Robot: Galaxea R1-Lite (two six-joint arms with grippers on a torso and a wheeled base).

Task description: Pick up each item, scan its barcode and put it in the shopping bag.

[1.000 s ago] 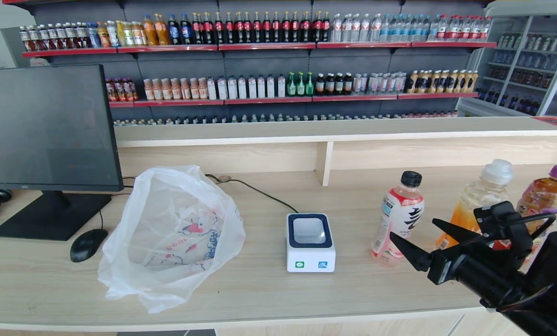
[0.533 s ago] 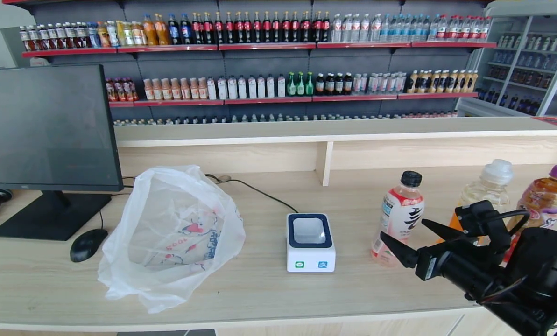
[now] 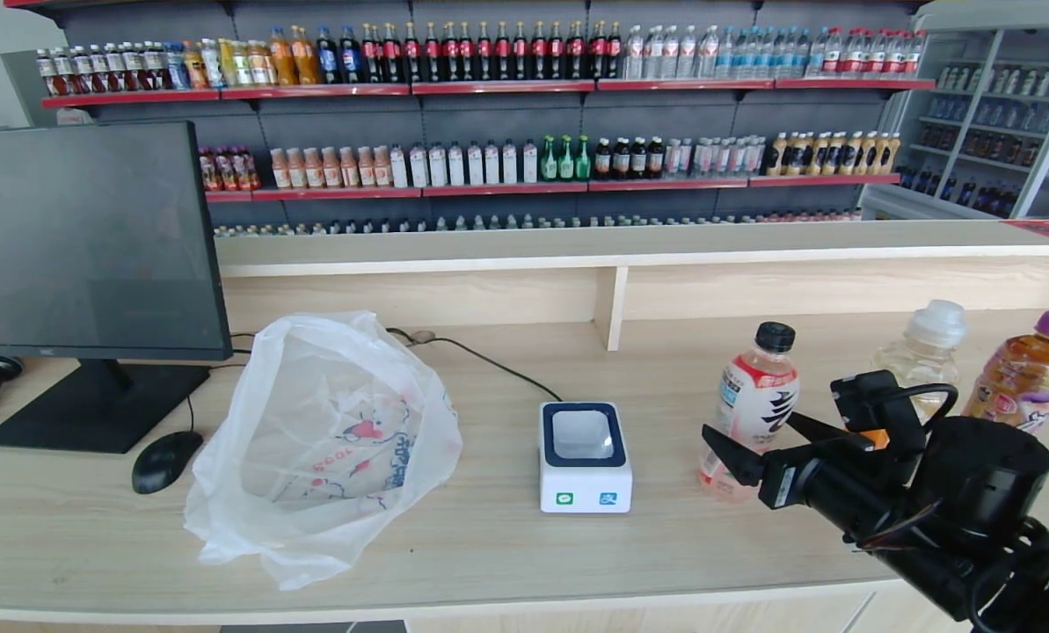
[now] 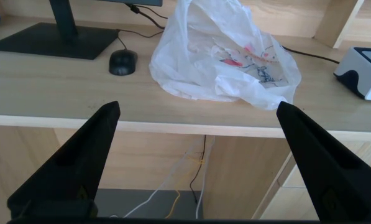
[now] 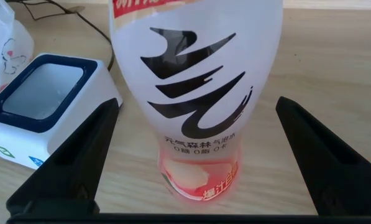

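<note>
From the head view, the white scanner (image 3: 584,455) sits mid-counter (image 3: 489,545). The shopping bag (image 3: 331,440) stands open to the scanner's left, with a mouse (image 3: 165,459) and a monitor (image 3: 84,237) farther out on that side. To the scanner's right stands the pink bottle (image 3: 753,409), upright with a black cap; beyond it, farther from the scanner, are a white-capped bottle (image 3: 924,352) and a purple-capped bottle (image 3: 1030,374). The right gripper (image 3: 746,424) is level with the pink bottle's lower half, one finger on each side of it. In the left wrist view, the left gripper (image 4: 197,106) is spread wide and holds nothing, below the counter's front edge, with the bag (image 4: 225,53) between the mouse (image 4: 123,60) and the scanner (image 4: 362,71). In the right wrist view, the right gripper (image 5: 197,102) is spread wide around the pink bottle (image 5: 194,93), with gaps on both sides, and the scanner (image 5: 42,106) is just beside the bottle.
</note>
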